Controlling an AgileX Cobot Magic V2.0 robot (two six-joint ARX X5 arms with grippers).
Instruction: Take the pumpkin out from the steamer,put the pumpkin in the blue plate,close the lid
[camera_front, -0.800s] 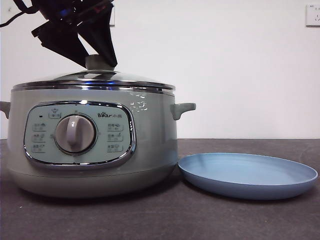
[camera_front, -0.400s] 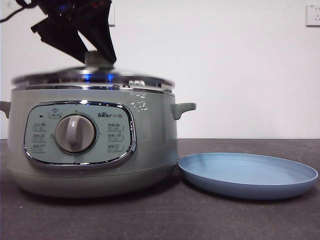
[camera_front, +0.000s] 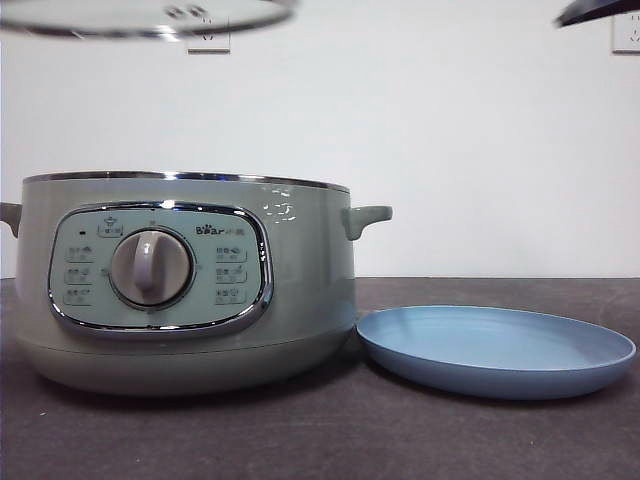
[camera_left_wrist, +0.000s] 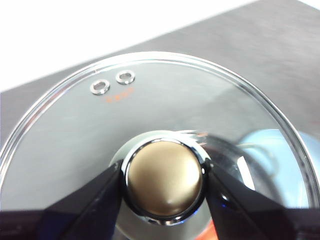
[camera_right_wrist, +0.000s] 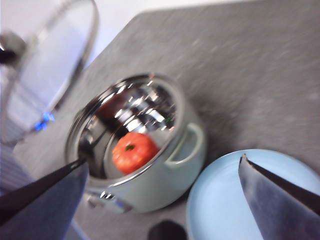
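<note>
The sage-green steamer (camera_front: 185, 285) stands uncovered on the dark table. Its glass lid (camera_front: 150, 15) hangs high above it at the picture's top. In the left wrist view my left gripper (camera_left_wrist: 164, 182) is shut on the lid's round knob (camera_left_wrist: 165, 180). The right wrist view looks down into the steamer (camera_right_wrist: 145, 165), where the orange-red pumpkin (camera_right_wrist: 134, 151) lies on the shiny floor. My right gripper (camera_right_wrist: 165, 167) hovers well above it, jaws wide open and empty. The blue plate (camera_front: 495, 350) lies empty just right of the steamer.
A black arm tip (camera_front: 595, 10) shows at the top right corner. Wall sockets (camera_front: 625, 30) sit on the white wall behind. A small dark part of my right gripper shows at the bottom edge of the right wrist view.
The left gripper has lifted the lid off the steamer and up to the top of the front view. A black arm tip has appeared at the top right.
</note>
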